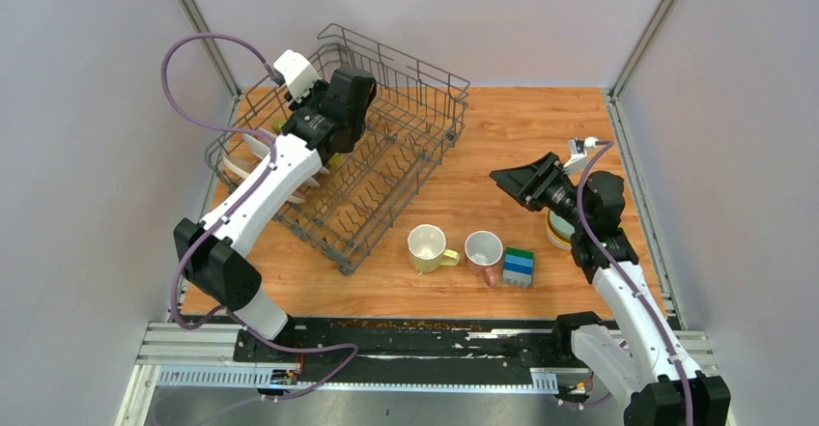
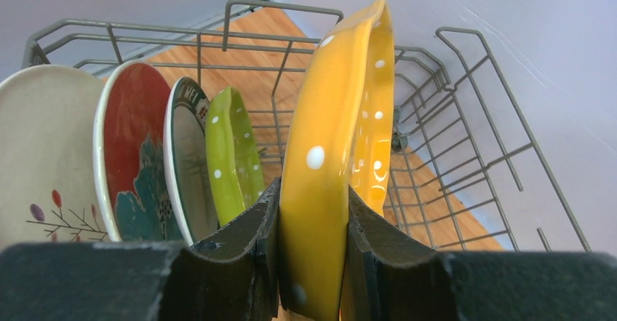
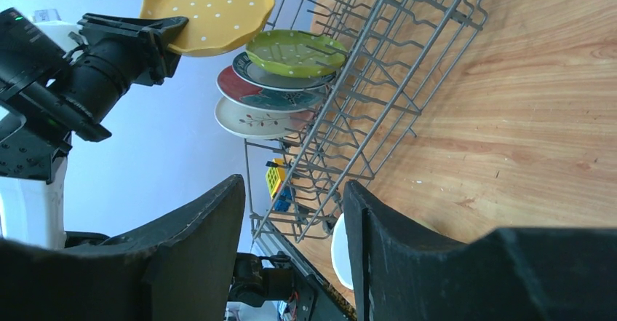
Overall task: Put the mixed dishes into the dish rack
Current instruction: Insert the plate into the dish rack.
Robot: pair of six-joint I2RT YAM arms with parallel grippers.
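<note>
Plate loading in hand: yellow plate clamped on edge in left gripper, held upright above dish rack, beside green dish, not yet seated. Lowering into free slot required next, then release. Right gripper held apart, empty.

Fixed view looking down, close wrist views, all sharing dish rack

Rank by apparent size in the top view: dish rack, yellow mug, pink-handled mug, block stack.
1. dish rack, by far the largest.
2. pale yellow mug and pink-handled mug: they look about alike, so no ranking between them.
3. block stack, smallest, though only narrowly.
</note>
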